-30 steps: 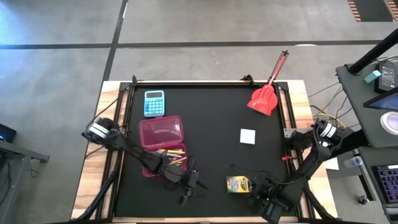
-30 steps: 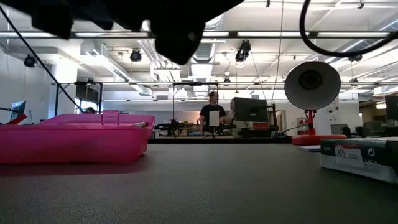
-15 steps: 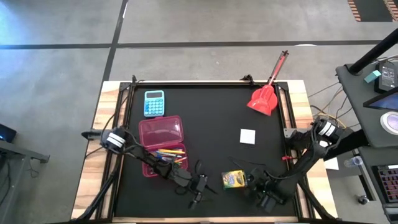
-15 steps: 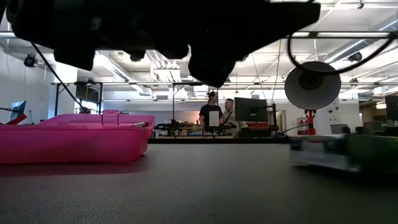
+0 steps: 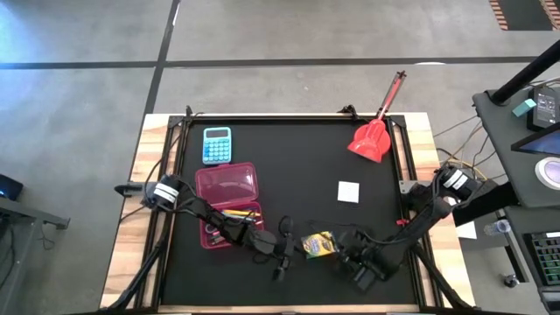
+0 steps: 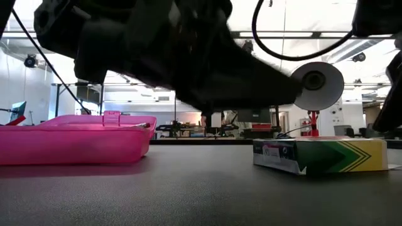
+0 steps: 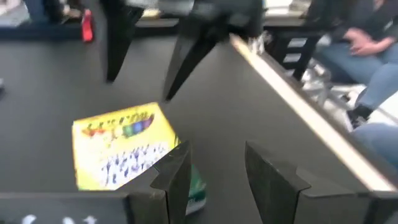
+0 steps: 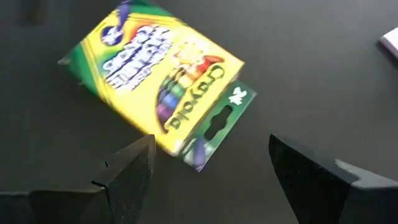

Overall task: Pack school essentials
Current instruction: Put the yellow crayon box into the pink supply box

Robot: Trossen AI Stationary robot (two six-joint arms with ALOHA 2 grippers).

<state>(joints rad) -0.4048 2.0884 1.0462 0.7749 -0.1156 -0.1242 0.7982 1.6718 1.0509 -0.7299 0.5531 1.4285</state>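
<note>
While both arms stretched low over the worktop's (image 5: pixel 289 166) near edge, the left tool (image 5: pixel 282 254) and right tool (image 5: pixel 357 265) flanked the crayon box (image 5: pixel 318 244), both with fingers apart and grasping nothing. The box lay flat between them. The right wrist view showed its rainbow label and green hang tab. Just behind the left arm sat the open pink pencil case (image 5: pixel 227 203) holding pencils, with a blue calculator (image 5: pixel 217 144) beyond.

I see crayon box (image 5: pixel 318 244) flat on table (image 5: pixel 297 166), near front edge, between left gripper (image 5: pixel 282 248) and right gripper (image 5: pixel 357 264). Pencil case (image 5: pixel 229 203) left of box, pencils (image 5: pixel 236 215) inside. Calculator (image 5: pixel 217 144) behind case. Scoop (image 5: pixel 377 128) back right, paper square (image 5: pixel 349 192) before it.
</note>
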